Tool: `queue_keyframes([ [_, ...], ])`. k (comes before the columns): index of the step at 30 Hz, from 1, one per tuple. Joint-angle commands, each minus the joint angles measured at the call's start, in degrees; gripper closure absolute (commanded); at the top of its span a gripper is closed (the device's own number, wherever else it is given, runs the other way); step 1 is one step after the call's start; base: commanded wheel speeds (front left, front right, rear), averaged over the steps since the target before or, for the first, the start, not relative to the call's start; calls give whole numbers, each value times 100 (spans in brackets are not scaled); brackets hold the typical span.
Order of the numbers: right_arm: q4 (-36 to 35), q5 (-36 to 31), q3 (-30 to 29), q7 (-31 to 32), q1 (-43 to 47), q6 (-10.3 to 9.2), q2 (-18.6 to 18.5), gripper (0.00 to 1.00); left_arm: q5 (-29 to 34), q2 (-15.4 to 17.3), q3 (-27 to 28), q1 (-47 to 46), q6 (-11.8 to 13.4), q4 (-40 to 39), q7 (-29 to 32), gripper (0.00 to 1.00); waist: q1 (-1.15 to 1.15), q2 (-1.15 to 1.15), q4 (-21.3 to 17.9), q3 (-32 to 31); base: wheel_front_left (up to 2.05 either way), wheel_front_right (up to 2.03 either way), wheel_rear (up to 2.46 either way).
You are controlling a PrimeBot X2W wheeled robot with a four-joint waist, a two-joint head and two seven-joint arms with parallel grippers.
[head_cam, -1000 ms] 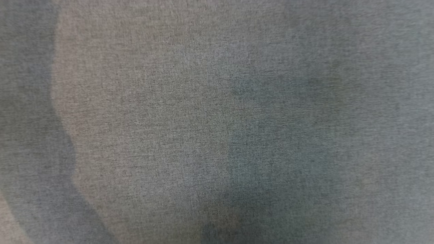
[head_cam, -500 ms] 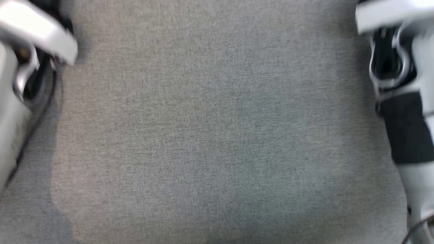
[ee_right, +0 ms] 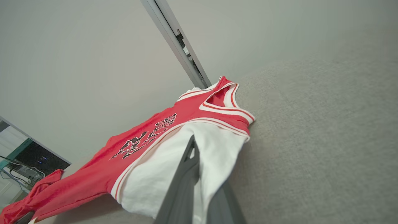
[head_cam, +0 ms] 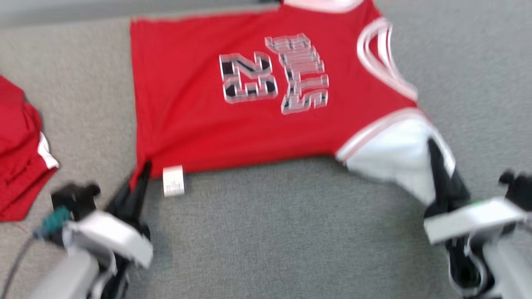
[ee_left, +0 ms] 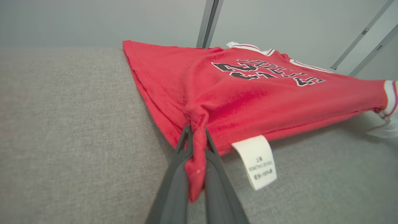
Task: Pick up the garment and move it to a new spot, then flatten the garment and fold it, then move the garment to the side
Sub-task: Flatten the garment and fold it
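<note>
The garment [head_cam: 249,120] is a red jersey with black-and-white lettering and a white sleeve, spread with its front up on the grey cloth surface [head_cam: 270,232]. My left gripper [head_cam: 142,169] is shut on its near hem corner, beside a white label [head_cam: 173,181]. In the left wrist view the fingers [ee_left: 174,186] pinch a bunched red fold of the garment [ee_left: 248,96], lifting it slightly. My right gripper [head_cam: 433,145] is shut on the white sleeve [head_cam: 395,158]. In the right wrist view its fingers [ee_right: 183,174] clamp that sleeve [ee_right: 155,174].
Another red cloth piece with white trim [head_cam: 18,153] lies at the left edge of the surface. Metal frame bars [ee_left: 206,23] and a pale wall stand behind the far edge. A monitor and cables [ee_right: 28,165] show far off in the right wrist view.
The head camera has moved: earlier it saw bare grey cloth, then blurred arms at the top corners. Now the garment and both grippers holding it are in view.
</note>
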Motion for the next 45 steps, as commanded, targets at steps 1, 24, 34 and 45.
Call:
queue_keyframes([
  [1, -124, -56, -25, 28, 445, 2, 5, 100, -49, 29, 6, 474, 199, -228, -21, 100, 0, 0, -105, -700, 0, 0, 0],
  [24, -1560, -1008, -1128, 519, 2478, 2, 729, 100, -348, 383, 105, 2681, 1385, -2851, 265, 100, 0, 0, -244, -691, 0, 0, 0],
  [34, -1286, -1352, -1003, 1258, 1115, 2, 505, 100, -394, 666, 182, 1683, 1181, -2933, 1035, 100, 0, 0, -78, -233, 0, 0, 0],
  [45, -216, -1597, -871, 1979, -267, 2, 312, 100, -460, 505, 6, 587, 952, -2274, 1845, 100, 0, 0, 38, 77, 0, 0, 0],
])
